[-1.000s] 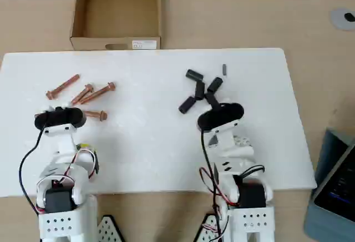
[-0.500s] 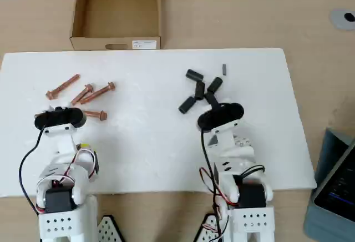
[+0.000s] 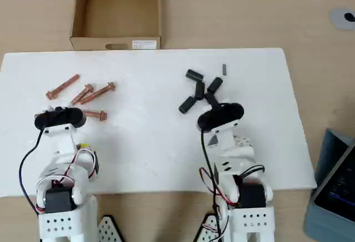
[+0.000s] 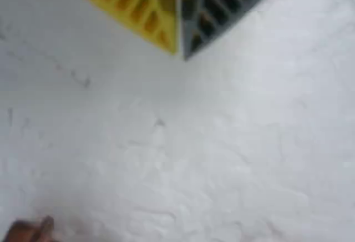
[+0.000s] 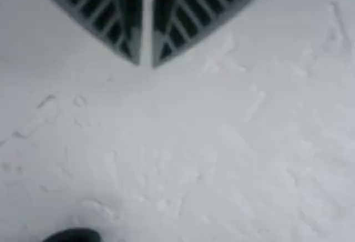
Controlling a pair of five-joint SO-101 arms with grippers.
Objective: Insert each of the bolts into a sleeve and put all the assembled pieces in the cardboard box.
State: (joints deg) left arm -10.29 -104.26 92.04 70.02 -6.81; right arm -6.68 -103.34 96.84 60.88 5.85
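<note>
Bench: light wooden bench [image 3: 321, 59], partly covered by a white rectangular foam sheet [image 3: 150, 136].
Far edge: open brown cardboard box [image 3: 100, 43].
Sheet, left: copper-coloured metal bolts [image 3: 99, 93].
Sheet, right: black cylindrical sleeves [image 3: 199, 90].

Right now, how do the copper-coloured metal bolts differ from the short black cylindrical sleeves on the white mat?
The copper-coloured metal bolts are long and thin with a wider head; the short black cylindrical sleeves are stubby and headless. The bolts lie before the left arm, the sleeves before the right arm. The bolts lie more spread; the sleeves bunch closely. Both lie flat on the white mat, none in the cardboard box.
</note>
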